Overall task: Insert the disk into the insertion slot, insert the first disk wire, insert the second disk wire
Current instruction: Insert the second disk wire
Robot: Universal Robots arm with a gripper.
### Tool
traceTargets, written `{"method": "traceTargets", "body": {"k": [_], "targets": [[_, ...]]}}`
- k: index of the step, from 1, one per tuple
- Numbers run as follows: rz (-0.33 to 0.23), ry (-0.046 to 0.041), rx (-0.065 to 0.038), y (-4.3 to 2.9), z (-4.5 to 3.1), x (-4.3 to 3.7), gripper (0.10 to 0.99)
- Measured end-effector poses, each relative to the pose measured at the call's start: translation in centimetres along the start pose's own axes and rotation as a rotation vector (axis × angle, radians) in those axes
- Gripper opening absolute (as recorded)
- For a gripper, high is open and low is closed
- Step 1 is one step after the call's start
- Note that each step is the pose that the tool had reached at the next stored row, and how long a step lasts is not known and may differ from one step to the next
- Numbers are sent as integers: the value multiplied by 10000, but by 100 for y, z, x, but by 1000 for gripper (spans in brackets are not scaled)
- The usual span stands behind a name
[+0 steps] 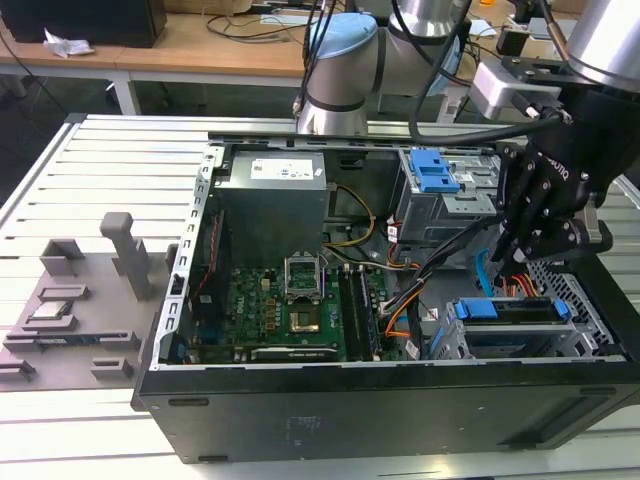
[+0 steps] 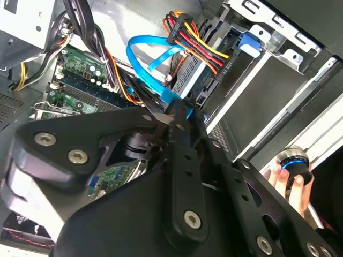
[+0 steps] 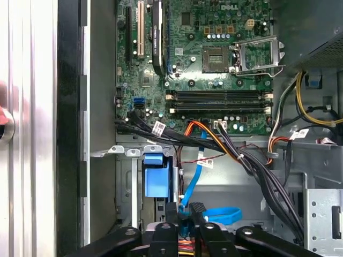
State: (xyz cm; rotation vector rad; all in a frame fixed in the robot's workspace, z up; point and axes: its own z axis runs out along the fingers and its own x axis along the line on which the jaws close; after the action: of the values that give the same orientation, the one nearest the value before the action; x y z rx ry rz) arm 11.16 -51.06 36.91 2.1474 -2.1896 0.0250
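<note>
The disk sits in its blue carrier inside the insertion slot, the silver cage at the case's front right corner. The first disk wire, a red, orange and black bundle, ends in a black plug seated at the disk's rear edge. The second disk wire, thin and light blue, loops down to a blue plug pinched between my fingertips. My gripper is shut on that plug, just behind the disk. My gripper hangs over the cage in the exterior view. The blue loop shows beside my fingers.
The open computer case lies on a slatted metal table. A thick black cable bundle crosses beside the motherboard. A grey bay with blue clips stands behind the gripper. A person's hand holds a round button outside the case.
</note>
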Motion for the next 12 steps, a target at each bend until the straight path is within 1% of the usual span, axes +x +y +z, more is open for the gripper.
{"method": "traceTargets", "body": {"k": [1,5,7,8,9,10,12], "targets": [[0,2,1,0,1,0,165],[0,5,1,0,6,5,161],[1,19,0,-3,14,112,161],[2,24,1,-3,27,138,161],[0,23,1,-9,55,143,161],[1,23,-1,-29,102,140,161],[1,23,-4,-67,144,136,161]]}}
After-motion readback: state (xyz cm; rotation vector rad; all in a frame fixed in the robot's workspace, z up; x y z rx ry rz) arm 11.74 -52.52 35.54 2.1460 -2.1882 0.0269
